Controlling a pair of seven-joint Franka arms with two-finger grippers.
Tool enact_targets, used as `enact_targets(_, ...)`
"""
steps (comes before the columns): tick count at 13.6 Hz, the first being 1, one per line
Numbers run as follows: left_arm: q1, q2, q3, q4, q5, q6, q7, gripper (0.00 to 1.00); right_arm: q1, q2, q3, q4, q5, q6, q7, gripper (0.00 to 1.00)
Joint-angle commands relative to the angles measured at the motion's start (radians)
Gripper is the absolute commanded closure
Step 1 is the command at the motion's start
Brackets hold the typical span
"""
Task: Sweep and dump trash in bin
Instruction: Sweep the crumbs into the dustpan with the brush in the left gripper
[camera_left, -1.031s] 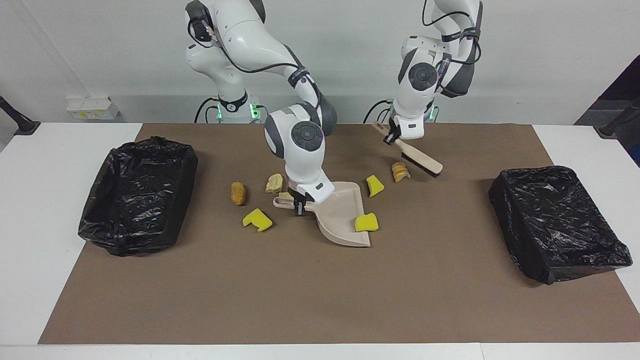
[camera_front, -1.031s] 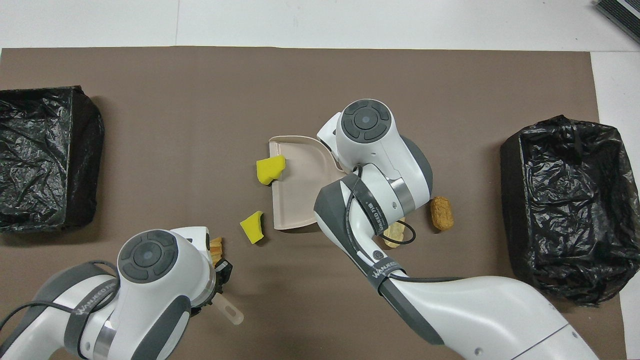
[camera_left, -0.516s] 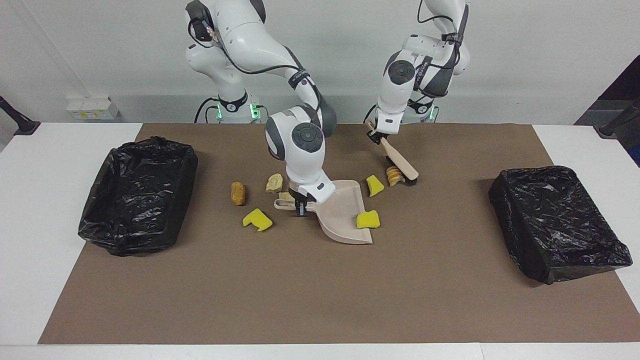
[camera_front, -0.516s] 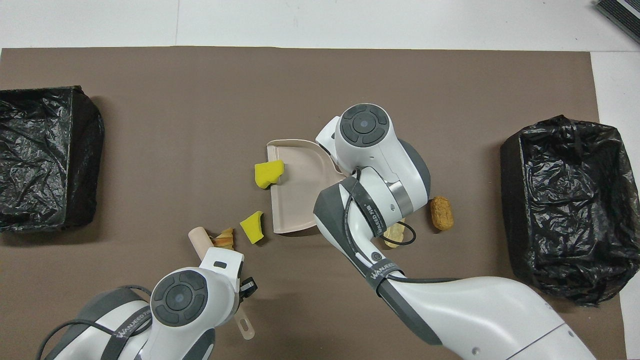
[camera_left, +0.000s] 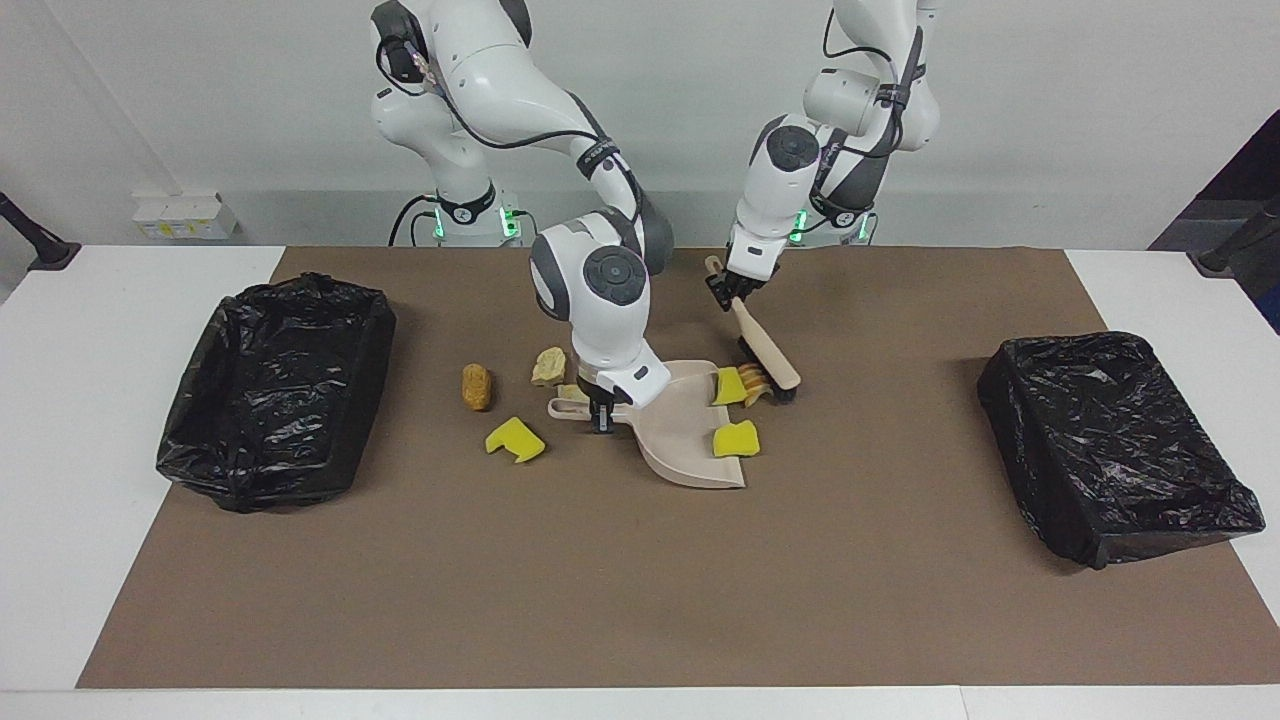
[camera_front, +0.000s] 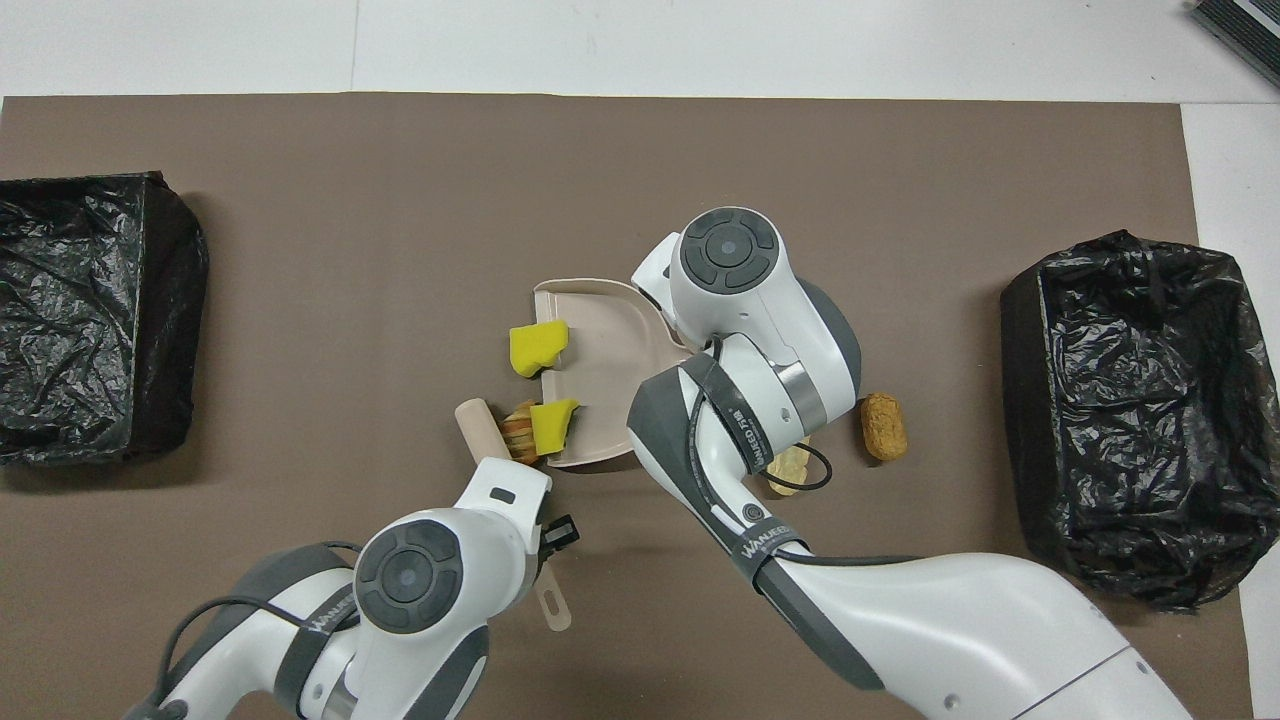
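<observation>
The left pincer (camera_left: 733, 287) grips the brush (camera_left: 765, 355), the right pincer (camera_left: 600, 413) the dustpan (camera_left: 685, 440). Shoved too hard, 2 scraps (camera_left: 738, 385) could skid past the pan's lip.

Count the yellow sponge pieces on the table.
3: one at the dustpan's mouth, one at its lip against the brush, one near the handle. None seems hidden.
</observation>
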Motion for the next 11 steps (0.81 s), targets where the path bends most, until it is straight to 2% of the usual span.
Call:
enact_targets(1,-0.059,0.09,0.002,0.096,-0.018,0.054,0.012,1.0,-0.013,-0.021,0.007,-0.036,-0.007,0.016,-0.027,1.0)
enact_targets(3,-0.072,0.117,0.002,0.127,-0.015,0.129,0.035,1.0,-0.013,-0.021,0.007,-0.036,-0.007,0.016,-0.027,1.0)
enact_targets(5,-0.072,0.134,0.002,0.168,-0.021,0.114,0.05,1.0,-0.013,-0.021,0.007,-0.036,-0.007,0.016,-0.025,1.0)
enact_targets(9,-0.058,0.108,0.012,0.182,-0.007,-0.012,0.049,1.0,-0.015,-0.022,0.007,-0.036,-0.005,0.015,-0.022,1.0)
enact_targets(11,-0.003,0.075,0.012,0.207,0.014,-0.084,0.058,1.0,-0.015,-0.021,0.007,-0.036,-0.003,0.015,-0.021,1.0)
